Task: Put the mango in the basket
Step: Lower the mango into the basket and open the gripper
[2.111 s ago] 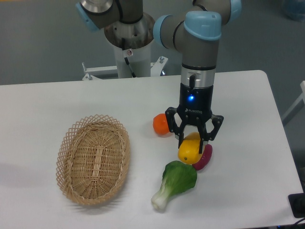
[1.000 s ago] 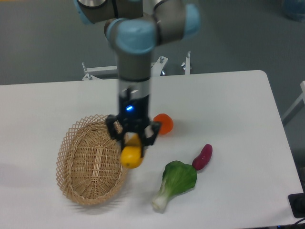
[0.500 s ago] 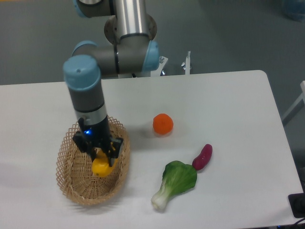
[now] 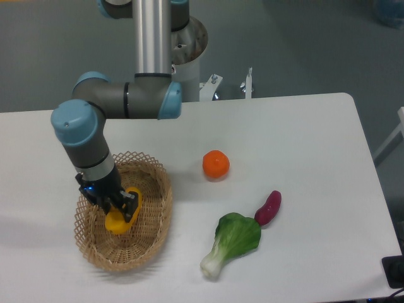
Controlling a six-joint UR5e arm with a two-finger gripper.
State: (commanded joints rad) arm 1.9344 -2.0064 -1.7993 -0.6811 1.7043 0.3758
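Camera view from above the table shows the gripper (image 4: pixel 115 208) lowered inside the basket (image 4: pixel 154 224), with its jaws closed around the mango (image 4: pixel 118 219). The mango is yellow with some orange, and it sits low within the basket, over the woven bottom near the left-middle part; whether it already touches the bottom I cannot tell. The dark fingers (image 4: pixel 128 203) press on the upper part of the fruit, so only the lower half and one end show clearly. The arm (image 4: pixel 120 101) bends down from the tall grey column at the back and reaches to the basket from above and a little from the left.

The basket lies on the left part of the white table (image 4: pixel 303 139), its long side running toward the camera. To the right of it, well apart, is the round orange (image 4: pixel 216 164). Further right and nearer to the camera lie the green leafy vegetable (image 4: pixel 233 241) and the small purple-red vegetable (image 4: pixel 268 207), which touch or almost touch each other.
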